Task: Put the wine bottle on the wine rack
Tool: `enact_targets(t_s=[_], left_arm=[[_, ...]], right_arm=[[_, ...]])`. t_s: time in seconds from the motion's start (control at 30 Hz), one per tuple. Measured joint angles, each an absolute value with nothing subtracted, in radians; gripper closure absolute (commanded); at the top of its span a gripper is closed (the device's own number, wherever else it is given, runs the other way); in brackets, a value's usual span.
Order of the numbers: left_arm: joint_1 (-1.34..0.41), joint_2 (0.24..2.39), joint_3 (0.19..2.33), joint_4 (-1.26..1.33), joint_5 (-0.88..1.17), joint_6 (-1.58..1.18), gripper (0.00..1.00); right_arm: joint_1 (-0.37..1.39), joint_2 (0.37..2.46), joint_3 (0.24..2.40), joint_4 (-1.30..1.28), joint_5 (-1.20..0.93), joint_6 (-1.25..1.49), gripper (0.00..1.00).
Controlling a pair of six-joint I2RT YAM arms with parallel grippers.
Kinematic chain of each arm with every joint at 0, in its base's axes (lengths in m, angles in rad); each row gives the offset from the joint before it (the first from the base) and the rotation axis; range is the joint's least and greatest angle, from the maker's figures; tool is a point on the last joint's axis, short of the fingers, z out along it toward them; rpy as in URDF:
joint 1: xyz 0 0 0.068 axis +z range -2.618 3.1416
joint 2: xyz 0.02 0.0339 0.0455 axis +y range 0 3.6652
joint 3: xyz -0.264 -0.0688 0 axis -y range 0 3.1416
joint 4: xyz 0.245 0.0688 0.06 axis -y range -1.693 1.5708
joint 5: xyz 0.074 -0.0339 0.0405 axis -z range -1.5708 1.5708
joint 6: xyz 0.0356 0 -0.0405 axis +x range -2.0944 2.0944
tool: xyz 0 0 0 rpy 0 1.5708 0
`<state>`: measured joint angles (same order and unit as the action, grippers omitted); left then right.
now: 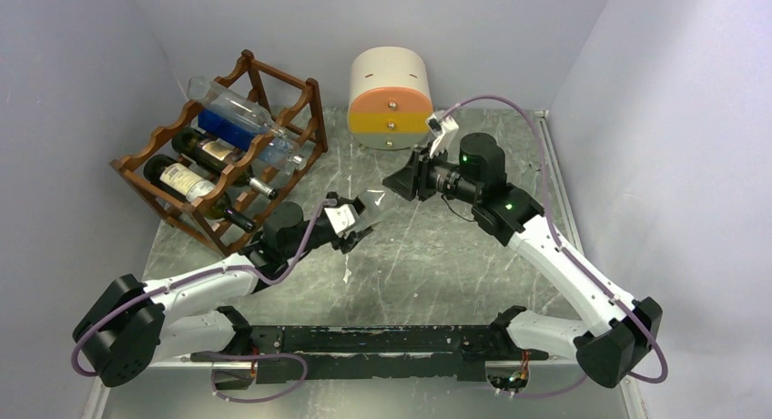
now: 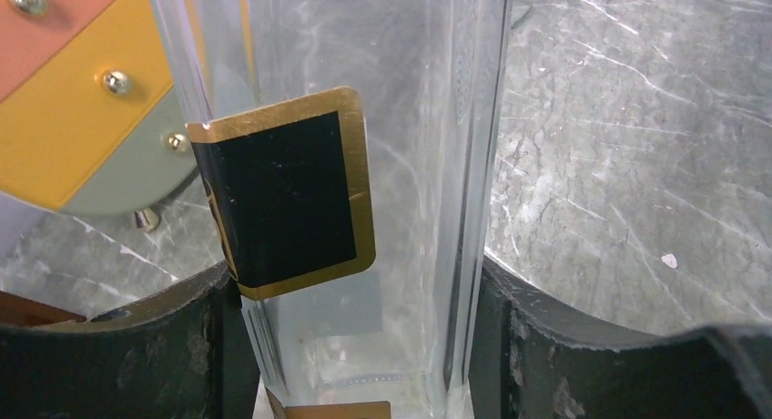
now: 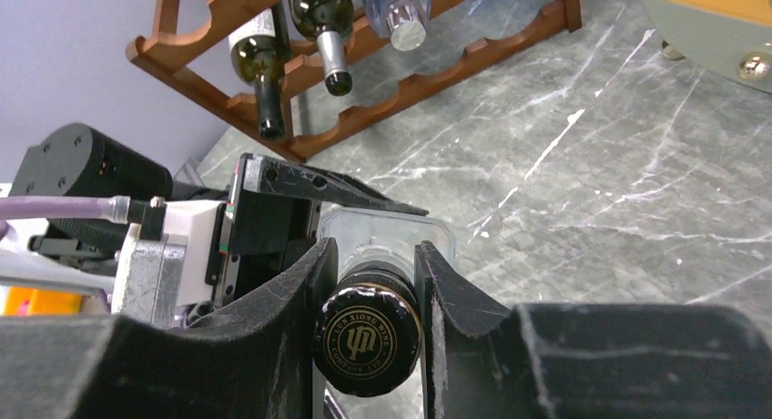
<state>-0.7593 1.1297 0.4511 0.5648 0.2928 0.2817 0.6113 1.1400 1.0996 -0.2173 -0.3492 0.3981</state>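
The wine bottle (image 1: 371, 200), clear glass, is held over the middle of the table (image 1: 437, 264). Its long axis runs from the left gripper (image 1: 350, 220) at its body to the right gripper (image 1: 401, 180) at its cap (image 3: 367, 342). The wine rack (image 1: 317, 109) stands toward the far left corner, left of the bottle, so the left arm is nearer. The left fingers (image 2: 182, 346) sit against both sides of the body, gripping it. The right fingers (image 3: 291, 301) are narrow, clamped on the cap.

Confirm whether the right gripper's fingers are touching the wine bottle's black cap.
Touching. The right wrist view shows both fingers pressed against the sides of the black cap, with no gap on either side.
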Motion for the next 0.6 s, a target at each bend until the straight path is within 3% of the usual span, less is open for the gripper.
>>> enact_targets(t_s=[0.07, 0.13, 0.27, 0.6], left_arm=[[-0.759, 1.127, 0.453, 0.563, 0.302, 0.315, 0.93], [-0.759, 1.119, 0.459, 0.548, 0.308, 0.367, 0.93], [-0.759, 1.114, 0.494, 0.492, 0.315, 0.501, 0.93], [-0.759, 1.102, 0.722, 0.285, 0.283, 0.968, 0.93]], right_arm=[[0.612, 1.126, 1.108, -0.253, -0.355, 0.373, 0.48], [0.613, 1.121, 1.14, -0.308, -0.364, 0.364, 0.37], [0.616, 1.104, 1.247, -0.414, -0.351, 0.321, 0.3], [0.616, 1.09, 1.433, -0.682, -0.262, 0.176, 0.26]])
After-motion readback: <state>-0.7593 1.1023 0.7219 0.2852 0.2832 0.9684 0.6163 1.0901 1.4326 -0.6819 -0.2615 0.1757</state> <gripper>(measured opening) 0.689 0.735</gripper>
